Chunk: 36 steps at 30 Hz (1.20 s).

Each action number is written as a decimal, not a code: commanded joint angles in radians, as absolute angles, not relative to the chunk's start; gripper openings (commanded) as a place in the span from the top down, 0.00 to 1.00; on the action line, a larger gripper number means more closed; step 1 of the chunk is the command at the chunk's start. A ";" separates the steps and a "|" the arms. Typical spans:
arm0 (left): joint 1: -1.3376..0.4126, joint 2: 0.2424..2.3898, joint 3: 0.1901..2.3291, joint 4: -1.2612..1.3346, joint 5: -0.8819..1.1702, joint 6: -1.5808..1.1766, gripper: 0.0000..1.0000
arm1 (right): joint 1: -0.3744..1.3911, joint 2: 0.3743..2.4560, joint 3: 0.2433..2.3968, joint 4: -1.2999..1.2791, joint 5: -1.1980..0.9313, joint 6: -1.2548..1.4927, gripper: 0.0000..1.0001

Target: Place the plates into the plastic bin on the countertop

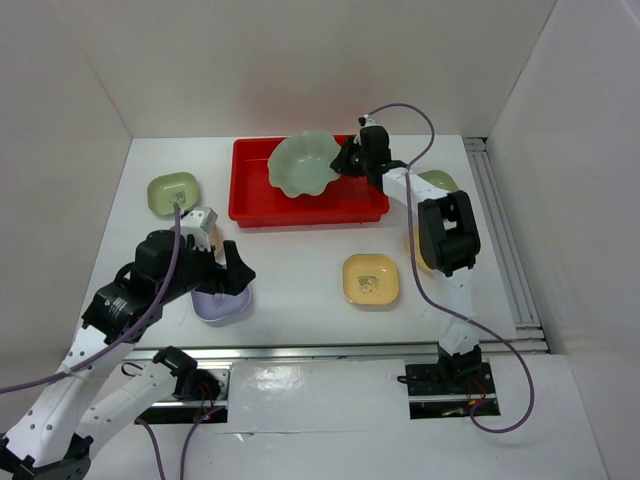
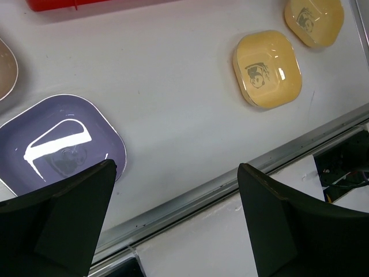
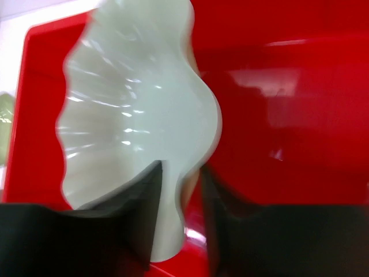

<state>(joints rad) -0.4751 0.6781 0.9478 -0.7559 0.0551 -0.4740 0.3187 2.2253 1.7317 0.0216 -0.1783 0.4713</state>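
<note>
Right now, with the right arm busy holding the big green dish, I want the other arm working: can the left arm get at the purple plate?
Probably yes. The left gripper hangs open above the purple plate at its edge, with nothing on the plate or between them.

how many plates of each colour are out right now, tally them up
pale-green scalloped dish: 1
yellow dishes: 2
olive-green dishes: 2 (one partly hidden by the right arm)
lavender dish: 1
tan dish: 1
total: 7
</note>
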 commanded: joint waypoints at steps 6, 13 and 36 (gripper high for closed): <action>-0.479 0.712 0.925 -0.650 0.092 -0.471 0.00 | 0.304 2.151 1.758 0.060 -0.274 0.485 0.08; -0.479 0.758 0.925 -0.606 0.147 -0.529 0.00 | 0.304 1.894 1.715 -0.024 -0.155 0.433 0.00; -0.798 1.453 0.905 0.041 0.078 -0.704 0.00 | 0.456 1.088 1.351 -0.396 0.320 0.333 0.00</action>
